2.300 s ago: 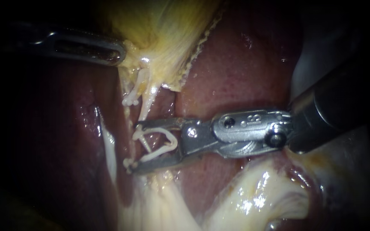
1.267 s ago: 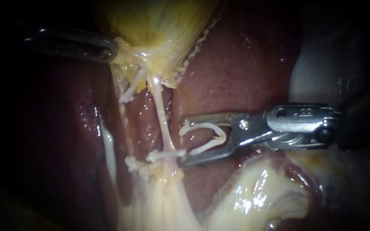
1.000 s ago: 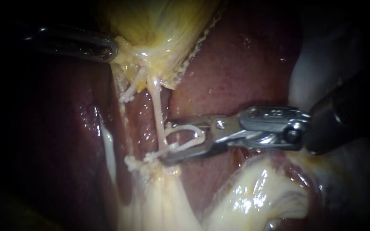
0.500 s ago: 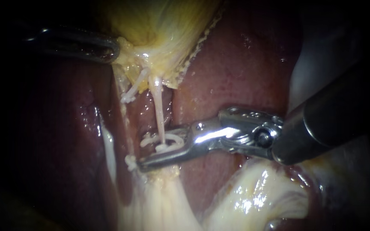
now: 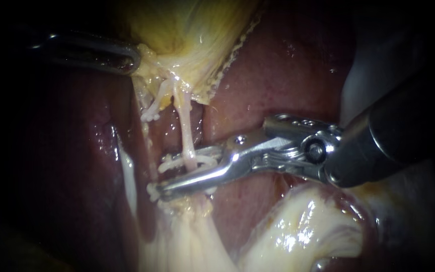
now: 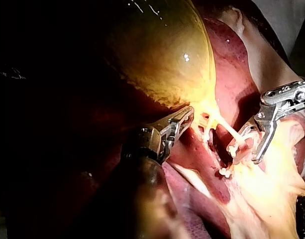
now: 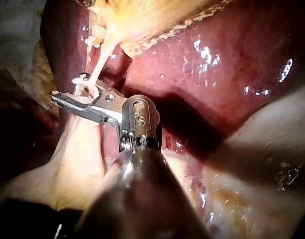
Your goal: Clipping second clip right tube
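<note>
Against the dark red liver [image 5: 278, 75], my right instrument [image 5: 177, 174] has its jaws pressed onto a white clip [image 5: 197, 162] encircling the right tube [image 5: 186, 136], while my left instrument [image 5: 132, 56] pinches the yellow gallbladder [image 5: 192, 30] at its neck.
</note>
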`<state>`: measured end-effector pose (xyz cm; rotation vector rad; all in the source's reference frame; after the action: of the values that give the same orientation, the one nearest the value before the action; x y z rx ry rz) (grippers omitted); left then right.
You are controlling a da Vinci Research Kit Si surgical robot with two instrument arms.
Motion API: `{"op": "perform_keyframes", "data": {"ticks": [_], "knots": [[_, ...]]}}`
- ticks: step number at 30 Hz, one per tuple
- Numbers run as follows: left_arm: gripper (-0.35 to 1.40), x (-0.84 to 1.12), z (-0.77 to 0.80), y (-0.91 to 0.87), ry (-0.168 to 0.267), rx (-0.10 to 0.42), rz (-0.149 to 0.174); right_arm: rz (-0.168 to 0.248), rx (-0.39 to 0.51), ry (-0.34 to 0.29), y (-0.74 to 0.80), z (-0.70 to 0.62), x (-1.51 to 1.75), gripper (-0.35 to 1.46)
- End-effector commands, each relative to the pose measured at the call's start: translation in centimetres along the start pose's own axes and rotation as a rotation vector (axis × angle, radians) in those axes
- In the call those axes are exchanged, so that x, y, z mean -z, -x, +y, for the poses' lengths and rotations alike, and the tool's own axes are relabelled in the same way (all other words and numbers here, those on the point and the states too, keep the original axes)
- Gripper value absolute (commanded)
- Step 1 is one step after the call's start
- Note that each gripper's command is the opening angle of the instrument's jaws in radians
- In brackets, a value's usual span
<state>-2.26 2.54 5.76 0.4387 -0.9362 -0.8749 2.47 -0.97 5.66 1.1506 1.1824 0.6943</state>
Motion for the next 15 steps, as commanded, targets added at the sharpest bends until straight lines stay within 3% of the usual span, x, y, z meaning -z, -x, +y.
{"op": "perform_keyframes", "data": {"ticks": [1,5,9,15], "knots": [[-0.35,0.0,0.0,0.0,0.0,0.0,0.0,0.001,0.001,0.002,0.0,0.01,0.01,0.46],[-0.35,-0.01,0.0,0.0,0.0,0.0,0.0,-0.002,0.001,-0.001,0.02,0.01,0.04,0.37],[-0.35,-0.01,0.0,-0.01,0.001,0.0,0.0,-0.005,0.002,-0.004,0.04,0.01,0.08,0.08],[-0.35,-0.02,0.01,-0.01,0.001,-0.001,0.0,-0.004,0.003,-0.003,0.05,0.07,0.1,-0.03]]}}
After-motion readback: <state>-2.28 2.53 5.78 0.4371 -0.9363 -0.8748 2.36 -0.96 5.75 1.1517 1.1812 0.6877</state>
